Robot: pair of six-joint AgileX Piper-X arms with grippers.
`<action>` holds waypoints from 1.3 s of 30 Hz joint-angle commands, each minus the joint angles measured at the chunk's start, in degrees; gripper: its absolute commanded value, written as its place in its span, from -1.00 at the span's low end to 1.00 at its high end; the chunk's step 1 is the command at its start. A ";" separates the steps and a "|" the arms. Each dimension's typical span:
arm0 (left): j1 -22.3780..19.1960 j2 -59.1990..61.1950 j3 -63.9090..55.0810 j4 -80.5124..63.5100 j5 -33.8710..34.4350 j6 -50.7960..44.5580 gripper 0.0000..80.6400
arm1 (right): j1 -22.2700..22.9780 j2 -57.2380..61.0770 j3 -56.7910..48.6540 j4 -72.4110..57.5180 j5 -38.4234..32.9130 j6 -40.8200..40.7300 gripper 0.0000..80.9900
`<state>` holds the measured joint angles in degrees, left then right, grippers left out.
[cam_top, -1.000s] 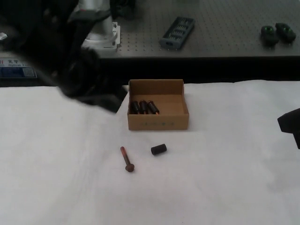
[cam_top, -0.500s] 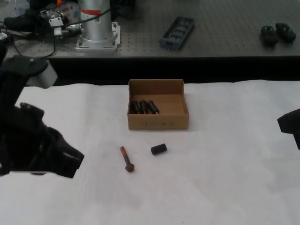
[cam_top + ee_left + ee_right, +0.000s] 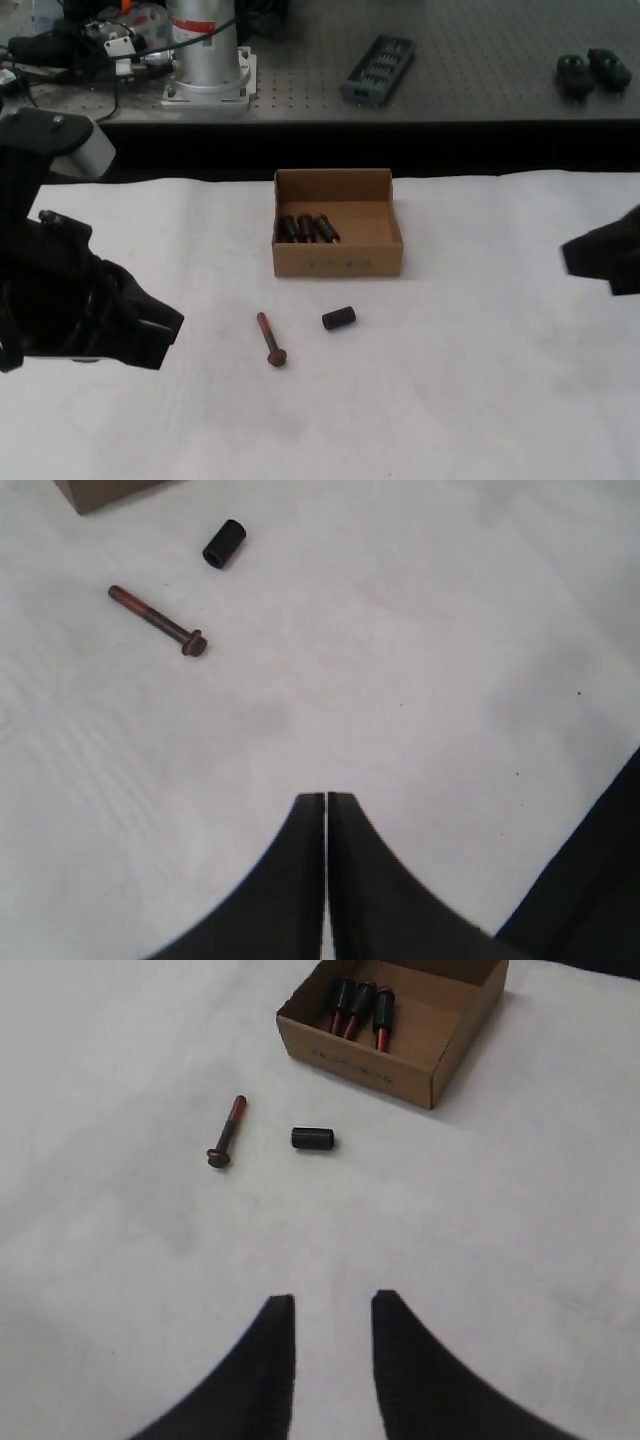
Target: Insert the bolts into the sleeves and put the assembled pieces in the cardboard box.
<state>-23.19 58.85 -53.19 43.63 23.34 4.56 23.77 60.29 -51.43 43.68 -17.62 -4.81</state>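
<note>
Two fingers of our left claw [image 3: 326, 800] are clenched together, tip to tip, with nothing between them, above the white-covered bench [image 3: 430, 660]. Ahead of that claw, well apart from its tips, the rusty bolt [image 3: 157, 620] lies flat and loose on the cover. The black sleeve [image 3: 224, 544] lies on its side just beyond the bolt, near it but not touching. Farther out past the sleeve, we see a corner of the cardboard box [image 3: 100, 490]. Our right claw [image 3: 333, 1300] is released, its fingers spread with only bare cover between them. Ahead of it the bolt and the sleeve lie side by side and apart, the bolt toward the left claw's side. Beyond them sits the box, open at the top, with three assembled pieces [image 3: 360, 1005] lying side by side inside, in the part nearer the left claw. From the high view, the bolt and the sleeve lie between our two claws.
</note>
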 commanded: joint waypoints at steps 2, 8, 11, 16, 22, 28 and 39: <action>0.06 -0.52 -0.07 -1.82 -0.40 -0.80 -0.98 | -0.25 2.36 -0.08 -2.27 -1.21 -4.47 -0.12; 0.06 -0.52 -0.07 -1.97 -0.40 -0.69 -0.98 | -0.25 9.75 -0.21 -9.92 -1.21 -22.54 -0.12; 0.06 -0.52 -0.07 -2.55 -0.40 0.91 -0.98 | 0.80 13.53 -0.21 -15.55 -1.21 -29.30 -0.12; 0.06 -0.52 -0.07 -5.72 -0.40 6.94 -0.98 | 5.12 19.75 -0.21 -24.51 -0.96 -36.93 -0.12; 0.06 -0.52 -0.07 -6.91 -0.40 15.31 -0.98 | 12.30 27.08 -0.21 -28.17 7.19 -53.75 -0.12; 0.06 -0.52 -0.07 -6.91 -0.40 19.44 -0.98 | 14.98 36.64 -0.21 -34.85 17.20 -75.62 -0.12; 0.06 -0.52 0.04 -3.04 -0.40 22.67 -0.98 | 14.61 49.04 -11.03 -37.61 17.95 -78.81 -0.12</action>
<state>-23.19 58.85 -53.19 40.20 23.11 26.67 38.39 108.18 -60.19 6.10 1.50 -83.21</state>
